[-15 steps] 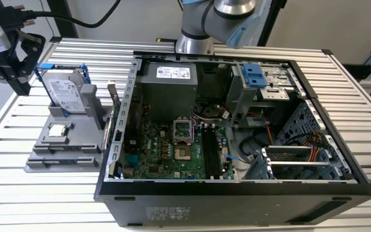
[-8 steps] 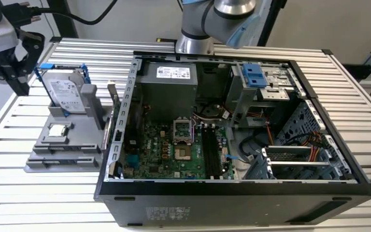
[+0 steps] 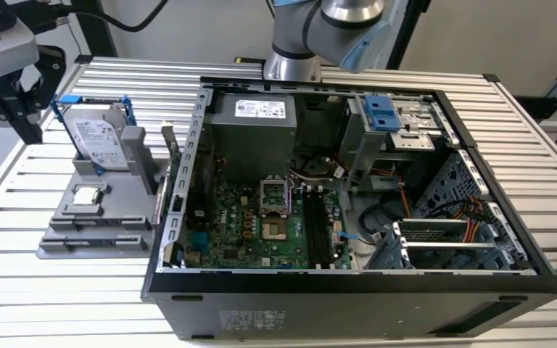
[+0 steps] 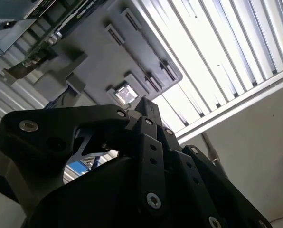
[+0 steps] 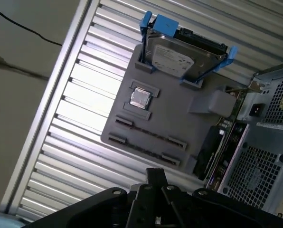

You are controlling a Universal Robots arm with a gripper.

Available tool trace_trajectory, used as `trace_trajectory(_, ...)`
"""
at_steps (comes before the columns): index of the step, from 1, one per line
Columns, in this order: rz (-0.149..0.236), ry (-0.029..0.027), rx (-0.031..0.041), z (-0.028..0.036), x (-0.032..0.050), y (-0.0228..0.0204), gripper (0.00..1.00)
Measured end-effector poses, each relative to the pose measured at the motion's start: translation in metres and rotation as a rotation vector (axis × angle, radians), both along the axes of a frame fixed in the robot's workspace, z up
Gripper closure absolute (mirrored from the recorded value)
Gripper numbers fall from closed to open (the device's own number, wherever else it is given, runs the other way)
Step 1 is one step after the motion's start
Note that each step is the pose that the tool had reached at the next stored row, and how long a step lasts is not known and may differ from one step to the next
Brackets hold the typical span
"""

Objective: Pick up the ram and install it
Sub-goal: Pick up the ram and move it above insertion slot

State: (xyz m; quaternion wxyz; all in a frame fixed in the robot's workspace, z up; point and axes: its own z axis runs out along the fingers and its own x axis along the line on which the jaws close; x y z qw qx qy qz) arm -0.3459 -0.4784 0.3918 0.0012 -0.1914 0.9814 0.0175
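Black metal gripper [image 5: 155, 175] looms closest in first wrist view; it stands closed. Hovers over slatted metal table [image 5: 75, 118], apart from grey plastic holder [image 5: 179, 123]. Expansion card stands on edge at holder's side beside open computer case [image 5: 269, 156], well apart from gripper.

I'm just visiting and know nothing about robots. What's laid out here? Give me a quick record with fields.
Setting: open computer case on a slatted metal table
Parts stand: grey holder, at the exterior view's left of the case
On the holder: hard drive in a blue frame, standing upright; small square processor chip, lying flat
Robot: gripper hovers near the holder, outside the case
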Motion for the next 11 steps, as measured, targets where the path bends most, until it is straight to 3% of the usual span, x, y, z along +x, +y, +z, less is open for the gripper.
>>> trace_trajectory(4, 0.034, -0.0001, -0.001, 0.0011, -0.0001, 0.0, 1.0)
trace_trajectory(11, 0.134, 0.0, -0.0013, 0.0013, -0.0002, 0.0, 1.0)
